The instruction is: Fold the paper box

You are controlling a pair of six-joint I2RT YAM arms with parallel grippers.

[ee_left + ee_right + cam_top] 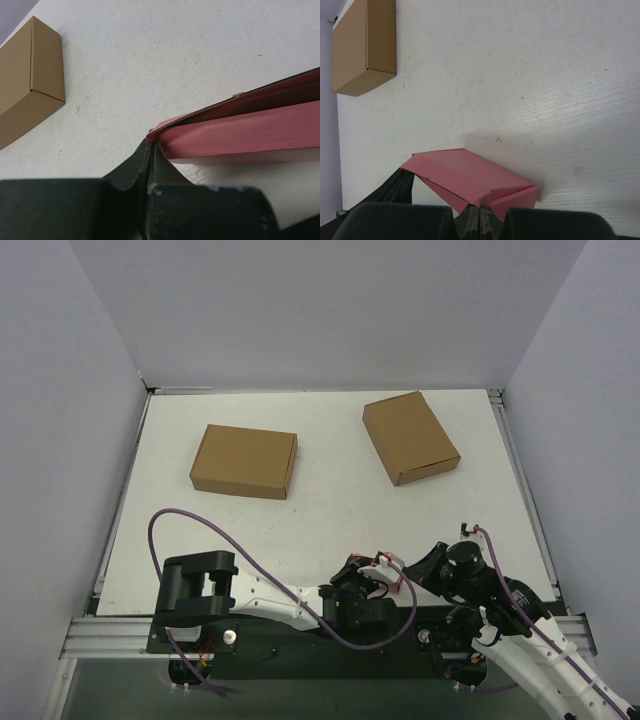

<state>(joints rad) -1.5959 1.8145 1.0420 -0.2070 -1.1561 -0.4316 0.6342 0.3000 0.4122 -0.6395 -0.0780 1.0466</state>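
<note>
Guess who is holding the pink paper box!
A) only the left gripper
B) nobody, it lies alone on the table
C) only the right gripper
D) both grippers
D: the left gripper and the right gripper are each shut on an edge of the pink paper box.

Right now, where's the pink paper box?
At the near edge of the table, right of centre in the top view: the paper box is pinched by the left gripper and right gripper, well short of the brown boxes.
</note>
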